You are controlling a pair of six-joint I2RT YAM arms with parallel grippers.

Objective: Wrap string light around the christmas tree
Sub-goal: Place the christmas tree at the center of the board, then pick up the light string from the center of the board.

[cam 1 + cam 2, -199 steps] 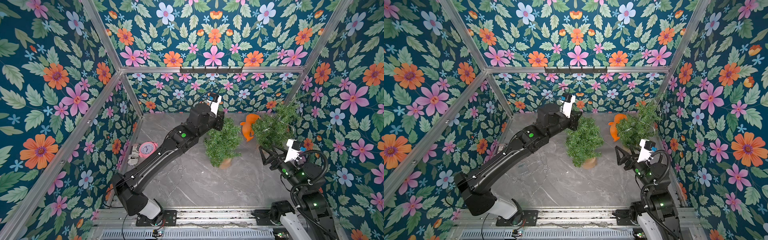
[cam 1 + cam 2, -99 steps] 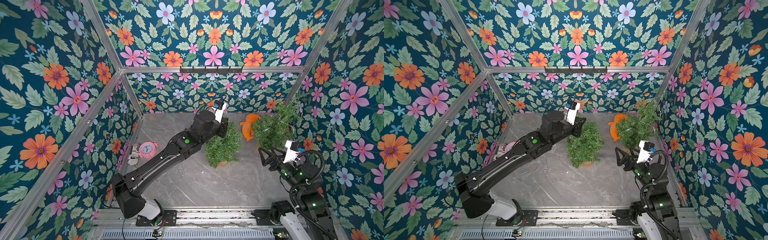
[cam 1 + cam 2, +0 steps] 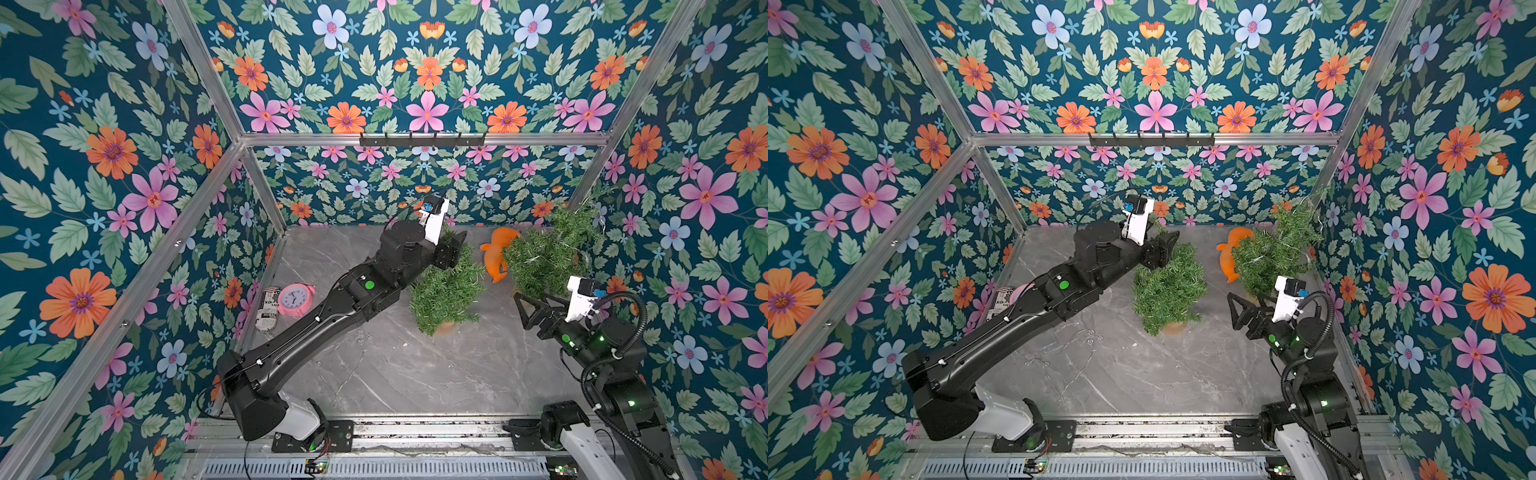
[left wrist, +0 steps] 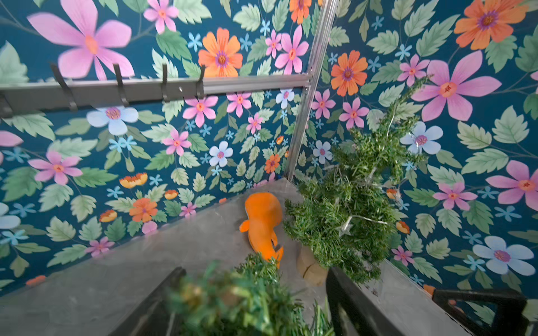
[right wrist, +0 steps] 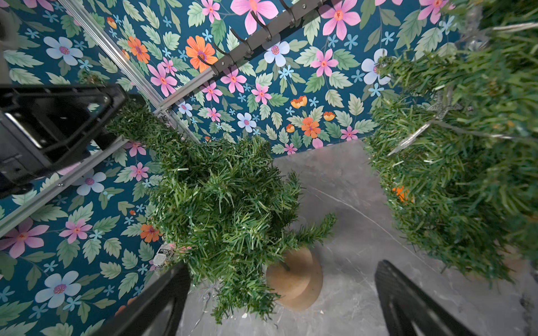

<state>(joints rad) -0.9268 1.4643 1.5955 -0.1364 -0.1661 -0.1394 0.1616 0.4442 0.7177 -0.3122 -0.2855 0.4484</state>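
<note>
A small bare christmas tree (image 3: pixel 446 291) on a round wooden base (image 5: pixel 294 279) stands mid-table. My left gripper (image 3: pixel 452 252) is at its top, open, with the blurred tree tip (image 4: pixel 247 293) between the spread jaws. A second tree (image 3: pixel 548 249) stands in the back right corner, wound with a silver string light with stars (image 4: pixel 346 227). A thin wire strand (image 5: pixel 207 293) lies on the table by the bare tree's foot. To the right of the bare tree, my right gripper (image 3: pixel 527 308) hangs open and empty, pointing at the tree's lower branches (image 5: pixel 233 232).
An orange plush toy (image 3: pixel 496 255) lies between the two trees at the back. A pink alarm clock (image 3: pixel 296 299) and a printed can (image 3: pixel 268 309) sit by the left wall. A hook rail (image 3: pixel 422 139) runs along the back wall.
My left arm has reached further right over the bare tree's top and its jaws have gone from shut to open around the tip. The right gripper has barely moved.
</note>
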